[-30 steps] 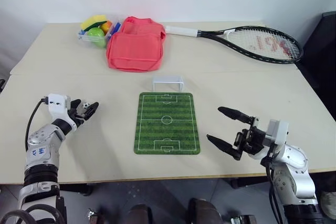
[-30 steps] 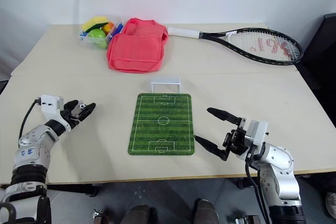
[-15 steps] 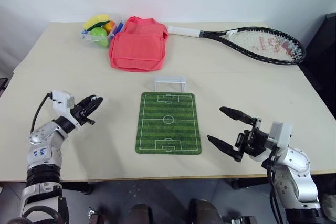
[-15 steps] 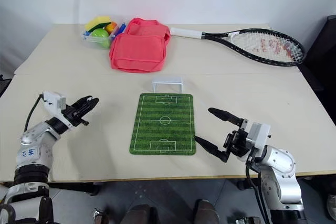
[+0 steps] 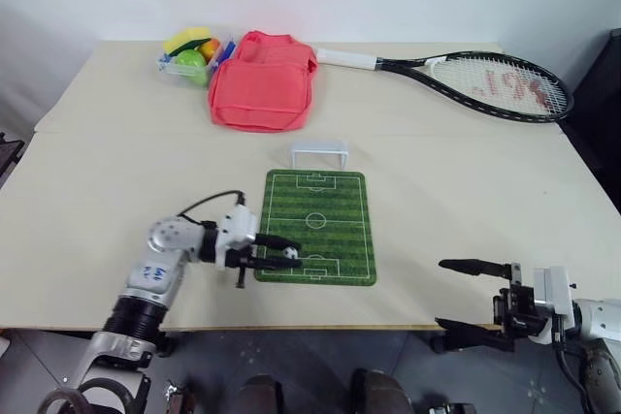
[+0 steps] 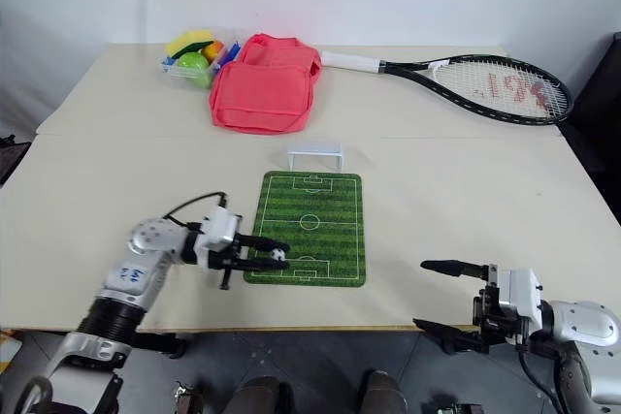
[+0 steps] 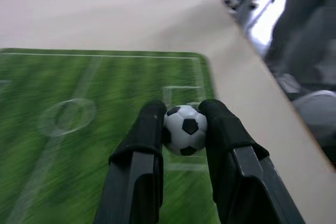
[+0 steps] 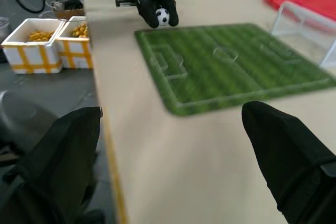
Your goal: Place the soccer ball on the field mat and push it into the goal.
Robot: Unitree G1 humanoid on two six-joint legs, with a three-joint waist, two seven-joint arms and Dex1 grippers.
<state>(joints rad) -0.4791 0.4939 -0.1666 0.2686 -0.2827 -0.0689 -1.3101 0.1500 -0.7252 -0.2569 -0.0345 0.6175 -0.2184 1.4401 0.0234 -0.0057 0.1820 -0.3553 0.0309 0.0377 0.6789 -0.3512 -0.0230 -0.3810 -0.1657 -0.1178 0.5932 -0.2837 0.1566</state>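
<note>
Clamped between my left gripper's (image 5: 288, 253) two black fingers is the soccer ball (image 7: 185, 128), held over the near left corner of the field mat (image 5: 335, 210), by the near penalty box. A second ago that claw hung well to the left of the mat over bare table (image 5: 97, 172) with the ball between wider-set fingers; since then it has swung in to the right, turned to point across the mat, and squeezed tighter on the ball. My right gripper (image 5: 468, 296) has its fingers spread wide and holds nothing; it has drawn back from beside the mat's right edge to the near right edge of the table. Going down in size: the tennis racket (image 5: 485, 82) along the far right, the pink bag (image 5: 260, 94) at the far middle, then the mat, then the goal (image 5: 318, 153) standing just past the mat's far end, and last the ball.
</note>
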